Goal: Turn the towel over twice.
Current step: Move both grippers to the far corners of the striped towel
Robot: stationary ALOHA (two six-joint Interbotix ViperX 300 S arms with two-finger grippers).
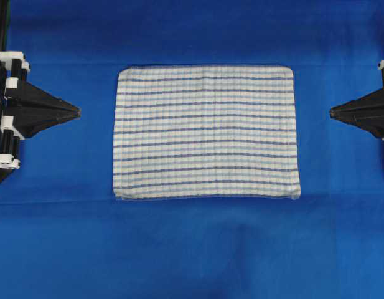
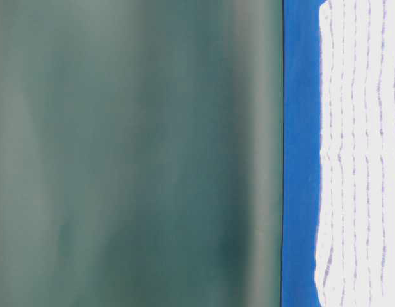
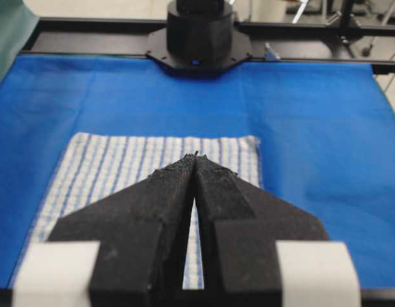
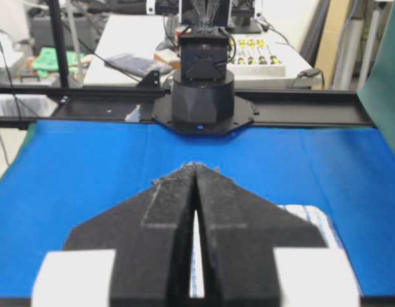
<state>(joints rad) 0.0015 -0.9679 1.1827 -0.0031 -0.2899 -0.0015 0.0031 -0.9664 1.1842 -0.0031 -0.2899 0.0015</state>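
The towel (image 1: 205,132) lies flat and spread in the middle of the blue table covering, white with thin dark-blue and light-blue stripes. It also appears in the left wrist view as a striped towel (image 3: 120,169) under and beyond the fingers, and in the table-level view as a bright towel (image 2: 360,153). My left gripper (image 1: 78,112) hovers to the left of the towel, shut, holding nothing; its tips meet at the left gripper (image 3: 195,155). My right gripper (image 1: 332,113) sits to the right of the towel, shut and empty, its tips touching at the right gripper (image 4: 196,165). A towel corner (image 4: 312,217) peeks out beside it.
The blue table covering (image 1: 192,249) spreads around the towel on all sides. The opposite arm's black base (image 3: 198,35) stands at the table's far edge, on a black frame rail (image 4: 299,105). A green backdrop (image 2: 133,153) rises behind the table.
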